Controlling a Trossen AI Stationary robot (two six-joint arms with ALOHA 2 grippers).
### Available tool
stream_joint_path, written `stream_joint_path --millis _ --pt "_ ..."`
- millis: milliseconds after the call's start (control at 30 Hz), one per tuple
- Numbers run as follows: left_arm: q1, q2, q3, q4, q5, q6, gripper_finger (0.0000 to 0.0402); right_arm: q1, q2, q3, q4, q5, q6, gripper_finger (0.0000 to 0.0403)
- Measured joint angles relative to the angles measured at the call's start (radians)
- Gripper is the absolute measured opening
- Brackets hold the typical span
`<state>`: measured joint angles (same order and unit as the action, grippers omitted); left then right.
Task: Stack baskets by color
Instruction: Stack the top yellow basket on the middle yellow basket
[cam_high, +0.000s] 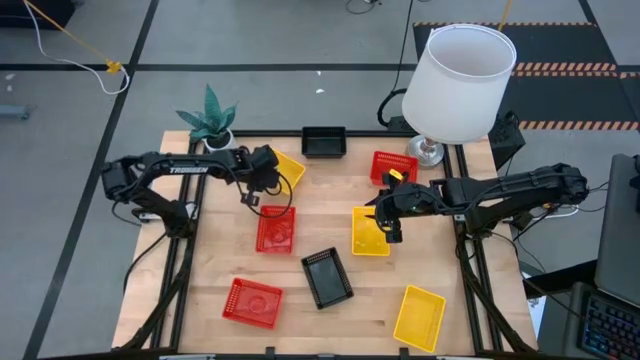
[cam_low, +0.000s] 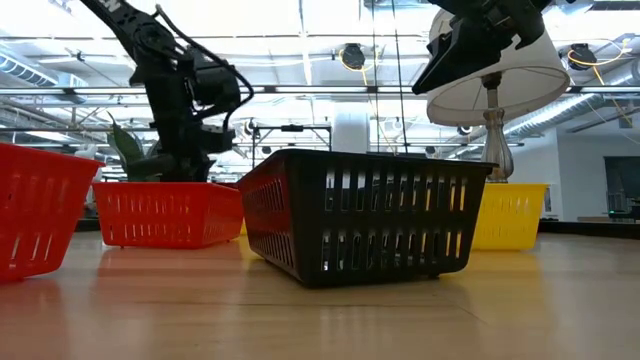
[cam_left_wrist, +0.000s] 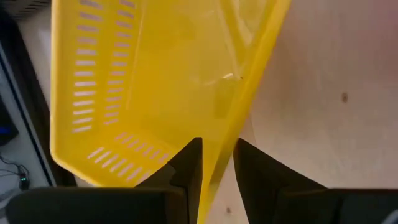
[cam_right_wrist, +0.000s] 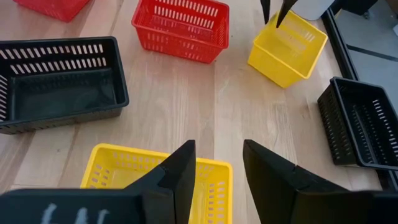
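Two dark arms reach over a wooden bench (cam_high: 300, 320). Left gripper (cam_left_wrist: 216, 163) has its fingers parted around the rim of a yellow basket (cam_high: 288, 168) near the back left. Right gripper (cam_right_wrist: 217, 163) hovers with fingers parted above another yellow basket (cam_high: 368, 232) at the middle, holding nothing.

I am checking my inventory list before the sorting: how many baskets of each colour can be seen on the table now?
Red baskets: 3
Yellow baskets: 3
Black baskets: 2
Total: 8 baskets in view
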<state>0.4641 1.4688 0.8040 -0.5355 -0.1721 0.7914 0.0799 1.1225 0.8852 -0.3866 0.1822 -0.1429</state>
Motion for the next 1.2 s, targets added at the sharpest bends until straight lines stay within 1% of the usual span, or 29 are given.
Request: stream_joint_path --millis 133,200,300,367,500,567,700,800,867,1033,1100,1200 --pt "-0.017 -0.005 0.001 0.015 -0.011 0.016 0.0086 0.0 0.0 0.0 0.0 0.0 0.0 0.013" --pt "-0.027 -0.012 0.0 0.015 -0.012 0.03 0.0068 0.0 0.0 0.0 0.0 0.0 -0.001 0.013" --pt "-0.042 -0.013 0.002 0.012 -0.012 0.035 0.0025 0.0 0.0 0.0 0.0 0.0 -0.004 0.013" --pt "-0.05 -0.013 0.002 0.011 -0.016 0.03 0.0012 0.0 0.0 0.0 0.0 0.0 -0.004 0.013" --pt "-0.072 -0.013 0.002 0.009 -0.025 0.03 0.0021 0.0 0.0 0.0 0.0 0.0 -0.004 0.013" --pt "-0.091 -0.014 0.002 0.003 -0.055 0.035 0.0019 0.0 0.0 0.0 0.0 0.0 -0.004 0.013" --pt "-0.132 -0.036 0.036 -0.059 -0.105 0.019 0.0008 0.0 0.0 0.0 0.011 0.0 -0.004 0.013" --pt "-0.173 -0.058 0.073 -0.132 -0.155 -0.009 0.0015 0.0 0.0 0.0 0.029 0.002 -0.008 0.013" --pt "-0.202 -0.072 0.102 -0.166 -0.16 -0.015 0.0017 0.0 0.0 0.0 0.046 0.019 -0.024 0.013" --pt "-0.286 -0.078 0.175 -0.215 -0.162 -0.04 0.0007 0.0 0.0 -0.046 0.229 0.032 -0.046 0.013" --pt "-0.321 -0.079 0.198 -0.216 -0.162 -0.039 0.0009 0.0 0.003 -0.067 0.308 0.033 -0.066 0.013" --pt "-0.378 -0.079 0.218 -0.196 -0.177 -0.031 0.0015 0.004 0.025 -0.071 0.366 0.055 -0.076 0.013"
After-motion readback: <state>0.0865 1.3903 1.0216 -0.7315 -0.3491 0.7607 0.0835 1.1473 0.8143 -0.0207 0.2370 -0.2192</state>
